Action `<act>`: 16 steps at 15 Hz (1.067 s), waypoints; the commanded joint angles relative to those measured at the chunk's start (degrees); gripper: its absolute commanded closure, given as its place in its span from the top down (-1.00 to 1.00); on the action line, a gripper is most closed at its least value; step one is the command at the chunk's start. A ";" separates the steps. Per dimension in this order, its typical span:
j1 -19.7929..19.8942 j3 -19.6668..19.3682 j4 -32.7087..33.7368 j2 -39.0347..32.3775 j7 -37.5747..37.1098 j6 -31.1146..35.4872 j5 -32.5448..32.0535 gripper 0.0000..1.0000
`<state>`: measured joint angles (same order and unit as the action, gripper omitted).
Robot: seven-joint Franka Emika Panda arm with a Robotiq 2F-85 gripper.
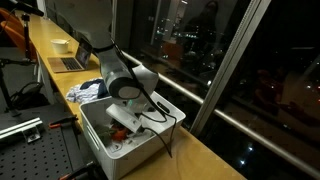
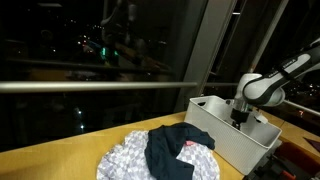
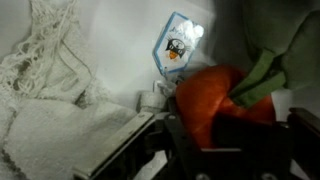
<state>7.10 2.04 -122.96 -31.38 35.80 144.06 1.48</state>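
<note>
My gripper (image 3: 235, 135) is down inside a white bin (image 1: 150, 150), which also shows in an exterior view (image 2: 250, 145). Its fingers are closing next to an orange plush carrot (image 3: 215, 100) with a green top (image 3: 262, 75). The left finger is near the orange body. The carrot shows as an orange patch under the gripper in an exterior view (image 1: 122, 131). A small blue-and-white tag with a penguin picture (image 3: 175, 45) lies just behind the carrot. White knitted cloth (image 3: 50, 90) fills the bin to the left. The gripper shows inside the bin in both exterior views (image 1: 128, 108) (image 2: 240, 115).
A dark garment (image 2: 180, 150) lies on a patterned cloth (image 2: 125, 160) on the wooden counter beside the bin. A laptop (image 1: 68, 63) and a bowl (image 1: 60, 45) stand farther along the counter. A window wall (image 1: 220, 50) runs alongside.
</note>
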 commanded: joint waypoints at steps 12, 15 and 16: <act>-7.30 1.31 -6.12 34.43 -15.17 -14.31 -8.18 -1.00; -10.20 2.76 -0.34 38.55 -17.53 -21.58 -9.69 -1.00; -11.34 3.76 2.30 38.91 -18.74 -24.02 -10.68 -1.00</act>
<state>-1.76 3.93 -126.35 5.05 20.26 126.92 -6.56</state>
